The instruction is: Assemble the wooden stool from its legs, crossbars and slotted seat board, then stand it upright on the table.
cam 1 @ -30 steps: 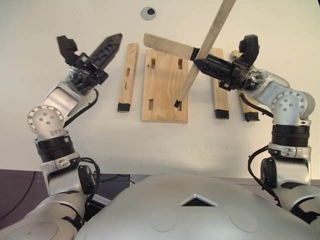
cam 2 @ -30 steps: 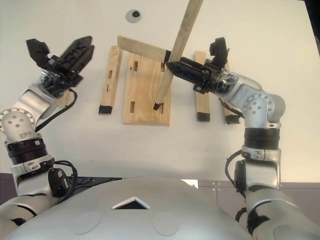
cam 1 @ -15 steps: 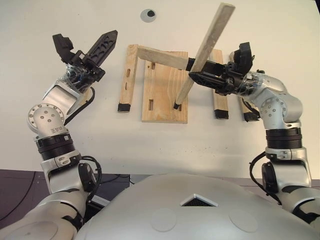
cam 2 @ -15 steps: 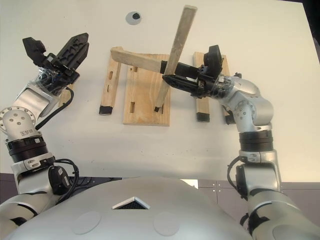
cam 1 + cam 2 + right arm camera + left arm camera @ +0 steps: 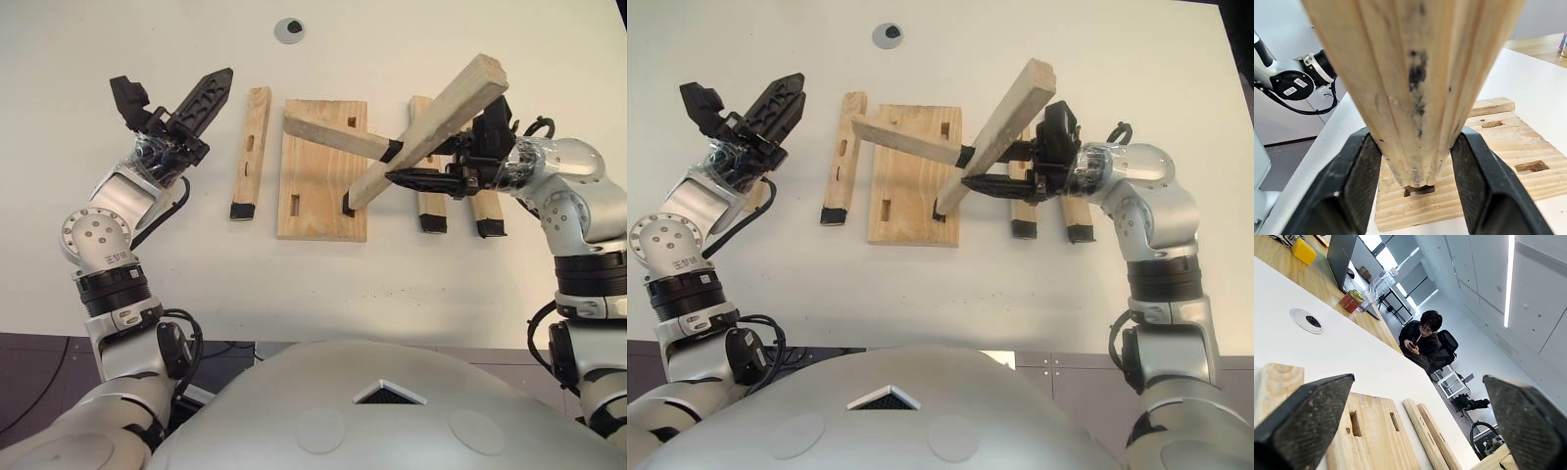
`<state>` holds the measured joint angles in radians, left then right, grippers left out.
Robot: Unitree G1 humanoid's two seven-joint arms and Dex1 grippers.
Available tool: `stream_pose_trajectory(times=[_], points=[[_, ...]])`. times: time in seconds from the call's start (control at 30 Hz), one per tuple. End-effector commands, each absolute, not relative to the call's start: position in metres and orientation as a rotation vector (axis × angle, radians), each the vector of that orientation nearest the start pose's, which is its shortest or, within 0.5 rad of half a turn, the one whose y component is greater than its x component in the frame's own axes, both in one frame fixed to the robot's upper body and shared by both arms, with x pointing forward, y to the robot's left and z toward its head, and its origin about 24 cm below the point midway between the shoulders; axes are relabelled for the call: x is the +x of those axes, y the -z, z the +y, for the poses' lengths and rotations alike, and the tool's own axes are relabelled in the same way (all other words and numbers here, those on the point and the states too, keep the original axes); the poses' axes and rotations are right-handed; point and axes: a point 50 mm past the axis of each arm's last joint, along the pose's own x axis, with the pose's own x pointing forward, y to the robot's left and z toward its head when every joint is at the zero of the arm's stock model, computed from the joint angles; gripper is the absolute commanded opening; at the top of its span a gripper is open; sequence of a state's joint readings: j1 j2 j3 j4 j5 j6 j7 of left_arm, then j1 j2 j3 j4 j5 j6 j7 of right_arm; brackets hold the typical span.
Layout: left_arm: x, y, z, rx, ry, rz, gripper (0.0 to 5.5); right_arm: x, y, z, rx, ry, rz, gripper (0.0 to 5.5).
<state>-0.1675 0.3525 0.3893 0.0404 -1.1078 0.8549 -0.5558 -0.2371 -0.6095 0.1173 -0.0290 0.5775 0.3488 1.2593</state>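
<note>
My right gripper point(image 5: 402, 170) clamps a tilted leg point(image 5: 436, 117) (foot at a seat board point(image 5: 318, 201) slot). My left gripper point(image 5: 169, 91) gapes wide.

White table point(image 5: 147, 264), round grommet point(image 5: 289, 29); wooden desk point(image 5: 1278, 264), laptop point(image 5: 1344, 254), ceiling light strip point(image 5: 1508, 284).

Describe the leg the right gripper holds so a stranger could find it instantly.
Start at the slotted seat board lying flat mid-table. From its near right slot a leg slants up toward the right, clamped in the right gripper. It alone of the legs is raised; the other legs lie on the table.
</note>
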Motion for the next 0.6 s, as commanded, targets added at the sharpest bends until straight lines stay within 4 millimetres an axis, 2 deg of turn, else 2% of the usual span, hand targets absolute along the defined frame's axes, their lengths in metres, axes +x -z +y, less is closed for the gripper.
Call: stream_pose_trajectory(times=[0.03, 0.33, 0.43, 0.6], points=[[0.26, -0.084, 0.225, -0.887, 0.61, 0.223, 4.84, 0.241, -0.089, -0.183, -0.057, -1.371, 0.298, 2.04], [0.256, -0.081, 0.224, -0.889, 0.589, 0.224, 4.84, 0.233, -0.094, -0.191, -0.146, -1.35, 0.267, 2.04], [0.258, -0.081, 0.224, -0.888, 0.59, 0.223, 4.84, 0.233, -0.103, -0.195, -0.172, -1.353, 0.25, 2.04], [0.257, -0.08, 0.222, -0.882, 0.587, 0.232, 4.84, 0.227, -0.103, -0.193, -0.169, -1.392, 0.274, 2.04]])
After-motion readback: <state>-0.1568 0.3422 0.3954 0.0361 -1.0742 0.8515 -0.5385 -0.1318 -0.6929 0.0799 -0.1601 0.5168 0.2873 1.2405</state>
